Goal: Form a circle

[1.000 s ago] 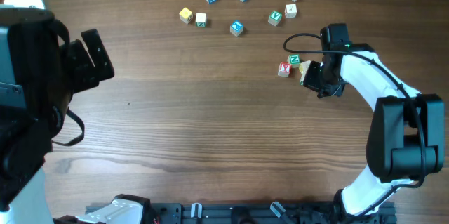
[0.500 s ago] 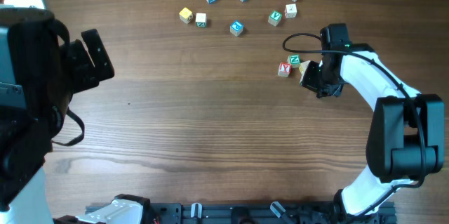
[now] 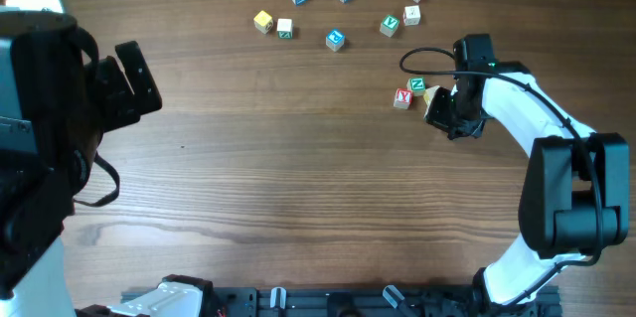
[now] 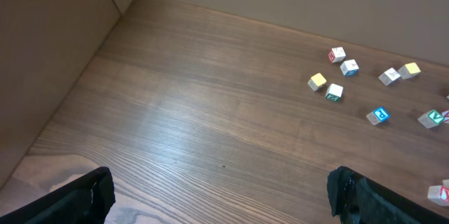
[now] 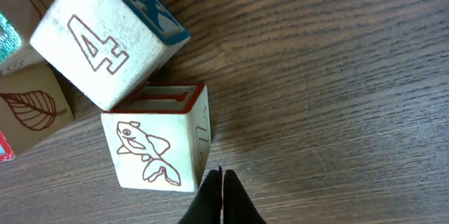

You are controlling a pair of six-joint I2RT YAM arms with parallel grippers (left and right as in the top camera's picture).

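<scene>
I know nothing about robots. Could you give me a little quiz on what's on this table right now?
1. True or false: the right gripper is holding something.
2. The wooden cube nearest its tips shows: A a fish, B a car, C a star?
3. Fill in: the ___ gripper stands wide open.
Key: 1 false, it is shut on nothing; 2 A; 3 left, the left gripper.

Claw [image 4: 221,199] spread wide above table [image 4: 210,97], cubes [image 4: 334,92] scattered right.
</scene>
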